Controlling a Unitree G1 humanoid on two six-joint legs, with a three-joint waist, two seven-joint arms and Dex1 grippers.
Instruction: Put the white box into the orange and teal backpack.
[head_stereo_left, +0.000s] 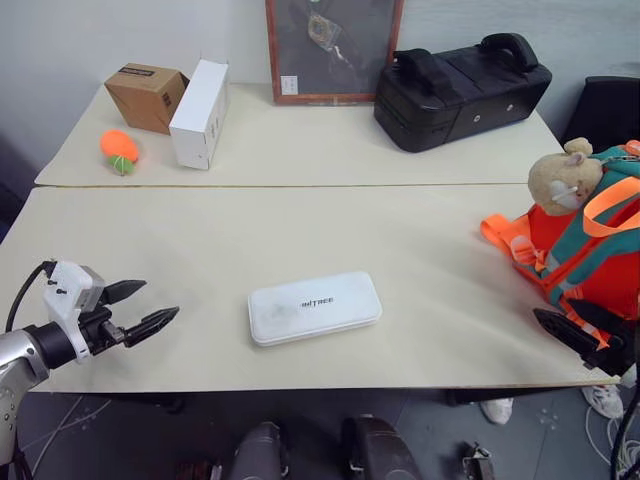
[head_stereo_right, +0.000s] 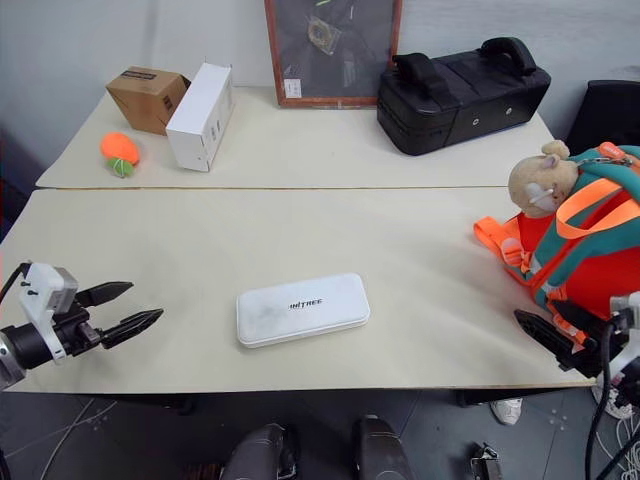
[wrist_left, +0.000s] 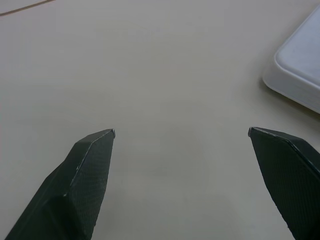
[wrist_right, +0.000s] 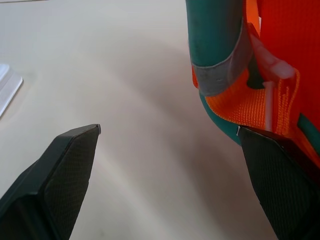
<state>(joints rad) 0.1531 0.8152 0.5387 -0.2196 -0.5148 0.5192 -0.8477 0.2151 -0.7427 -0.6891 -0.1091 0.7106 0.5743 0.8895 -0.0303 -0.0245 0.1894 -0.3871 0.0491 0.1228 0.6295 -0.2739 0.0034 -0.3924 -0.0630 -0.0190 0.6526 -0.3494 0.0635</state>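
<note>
The white box (head_stereo_left: 314, 307) lies flat near the table's front edge, its dark lettering facing up; one rounded corner (wrist_left: 300, 75) shows in the left wrist view. The orange and teal backpack (head_stereo_left: 590, 250) stands at the table's right end with a tan plush bear (head_stereo_left: 562, 175) at its top. My left gripper (head_stereo_left: 147, 305) hovers open over the table, well left of the box and pointing toward it. My right gripper (head_stereo_right: 545, 335) is open low beside the backpack's front, one finger (wrist_right: 280, 180) close against an orange strap (wrist_right: 250, 102). Nothing is held.
On the far table stand a brown cardboard box (head_stereo_left: 146, 96), a taller white carton (head_stereo_left: 199, 113), an orange ball (head_stereo_left: 119, 150), a framed picture (head_stereo_left: 330, 48) and a black hard-sided bag (head_stereo_left: 462, 90). Bare tabletop (head_stereo_left: 200, 250) lies between the box and each gripper.
</note>
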